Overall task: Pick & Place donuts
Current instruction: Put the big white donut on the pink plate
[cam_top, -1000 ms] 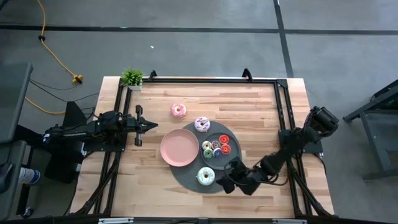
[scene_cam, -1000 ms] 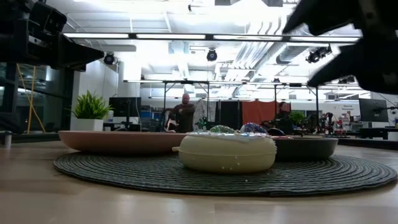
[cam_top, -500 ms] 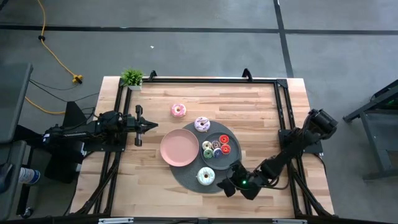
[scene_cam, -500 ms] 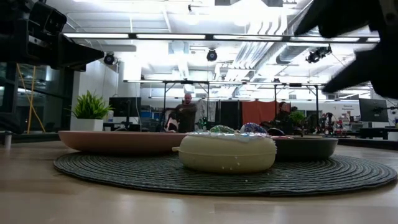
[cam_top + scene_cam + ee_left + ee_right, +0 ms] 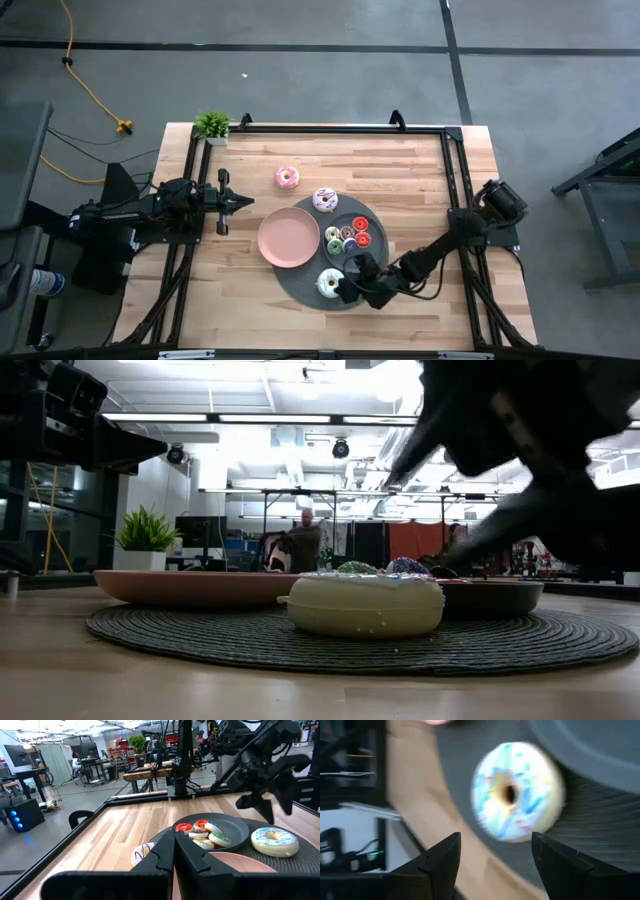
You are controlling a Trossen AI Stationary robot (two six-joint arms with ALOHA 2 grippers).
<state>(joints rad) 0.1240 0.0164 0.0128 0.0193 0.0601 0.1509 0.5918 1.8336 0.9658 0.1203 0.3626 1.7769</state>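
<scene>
Reaching toward white-iced donut with right gripper, fingers spread wide, nothing between them; now just beside that donut over the near-right part of the dark round mat, where a second ago sat farther right, off the mat's edge. In low view, now looms dark over the donut, filling upper right, bigger than before. Right wrist view: donut ahead between own two fingers, not touching. Left gripper unchanged, clenched empty, parked near left edge of desk, pointing inward.

Nothing else moved. Pink plate on the mat's left part. Grey plate on mat's right part, holding tiny donuts – red, green, brown, blue seen in a cluster. Purple-and-white donut at mat's far rim, touching the grey plate or just beside, can't tell. Pink donut alone on bare wood, toward far edge, apart from mat.

Light wood desk, black frame rails along far and side edges. Small potted plant at far-left corner. Grey floor around, yellow cable off to far left. Low view: open lab, ceiling strip lights, benches, a person standing far back.
</scene>
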